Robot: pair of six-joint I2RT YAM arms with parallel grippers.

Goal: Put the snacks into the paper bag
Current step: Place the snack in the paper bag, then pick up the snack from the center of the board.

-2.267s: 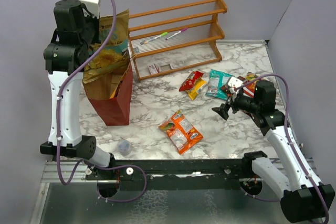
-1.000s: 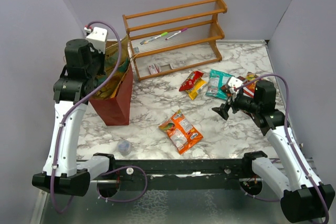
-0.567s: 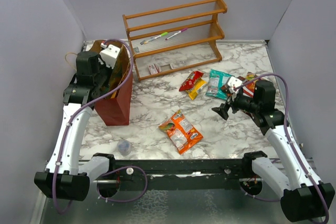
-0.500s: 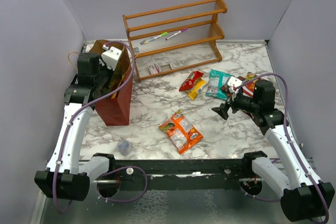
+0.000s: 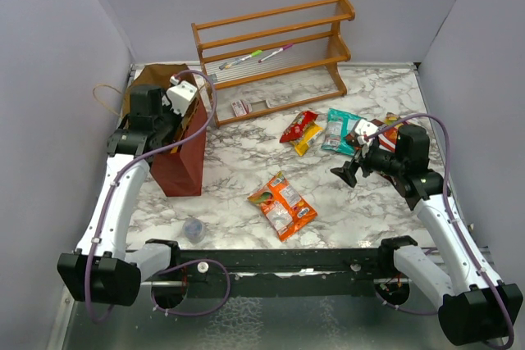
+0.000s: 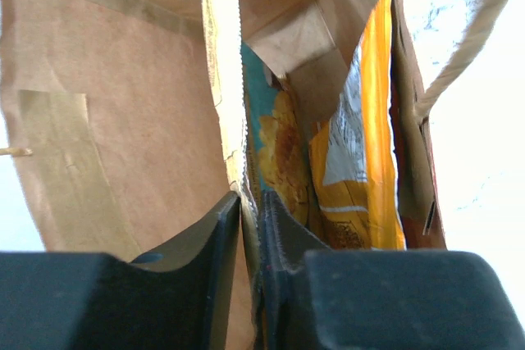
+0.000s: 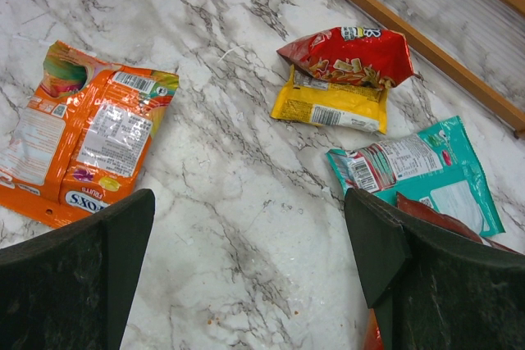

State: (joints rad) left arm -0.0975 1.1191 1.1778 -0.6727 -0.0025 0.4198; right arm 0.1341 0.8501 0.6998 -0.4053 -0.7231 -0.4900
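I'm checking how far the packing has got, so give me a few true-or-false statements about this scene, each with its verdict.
1. A gold-orange chip bag sits inside the paper bag. True.
2. The orange packet lies on the wooden rack. False: it lies flat on the marble table, in front of the rack.
3. The right gripper is open and holds nothing. True.
4. The clear cup stands inside the paper bag. False: it stands on the table, on the near side of the bag.
5. The green pen and the pink pen lie on the rack. True.
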